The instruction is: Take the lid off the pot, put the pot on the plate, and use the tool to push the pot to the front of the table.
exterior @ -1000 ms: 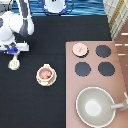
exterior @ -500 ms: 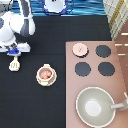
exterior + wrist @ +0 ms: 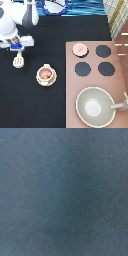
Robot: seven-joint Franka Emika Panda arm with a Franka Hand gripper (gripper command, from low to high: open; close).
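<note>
My gripper [image 3: 18, 48] is at the exterior view's left, shut on the handle of the cream-white tool [image 3: 19, 60], whose slotted head hangs just below it over the black table [image 3: 30, 105]. The pale pink pot [image 3: 46, 74] is open, shows its reddish-brown inside, and sits on the cream plate [image 3: 39, 80] to the lower right of the gripper. The pink lid [image 3: 79, 48] lies on the stove's upper left burner. The wrist view is a plain blue-grey blur with nothing to make out.
A pinkish-brown stove panel [image 3: 120, 70] with black burners [image 3: 83, 68] fills the right side. A large grey-beige sink basin with a tap is set in its lower part. A blue-and-white object [image 3: 54, 6] is at the top edge.
The gripper and the tool have shifted together slightly to the exterior view's right. Pot, plate and lid have not moved.
</note>
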